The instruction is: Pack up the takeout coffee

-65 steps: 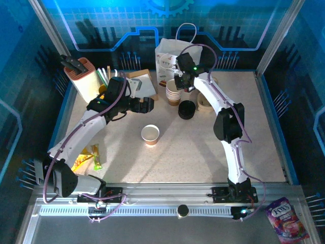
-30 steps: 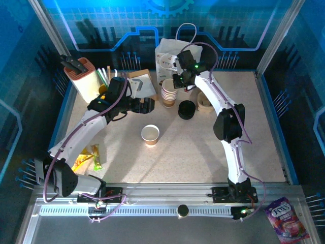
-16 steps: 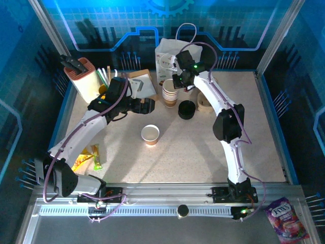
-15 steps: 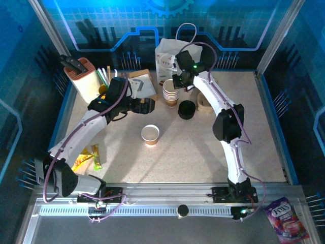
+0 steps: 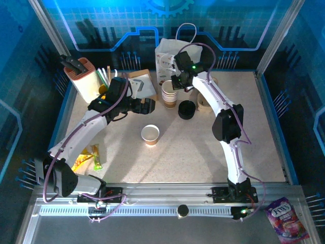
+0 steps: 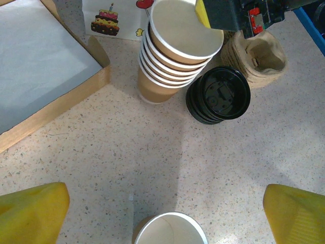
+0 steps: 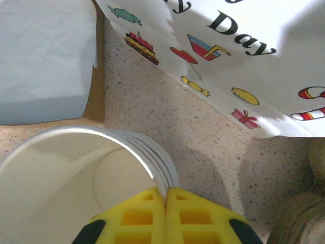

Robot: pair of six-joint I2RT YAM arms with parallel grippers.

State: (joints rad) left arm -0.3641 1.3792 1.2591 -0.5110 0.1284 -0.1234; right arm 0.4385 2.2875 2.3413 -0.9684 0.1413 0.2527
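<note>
Progress: nothing packed yet; a lidless loose cup (image 5: 150, 134) stands on the table (image 5: 203, 147), and the lids (image 5: 187, 109) sit unused.
Cup stack (image 5: 169, 95): upright between paper bag (image 5: 167, 55) and lids.
Right tool (image 7: 165, 195): pinched together on the top cup (image 6: 185, 30) rim.
Left tool (image 5: 147, 105): spread wide, empty, above the table near the loose cup.
Left to do: lid the cups, load the carrier (image 5: 204, 101).

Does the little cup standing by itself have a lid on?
No, the single cup is open on top, and you can see its white inside.
</note>
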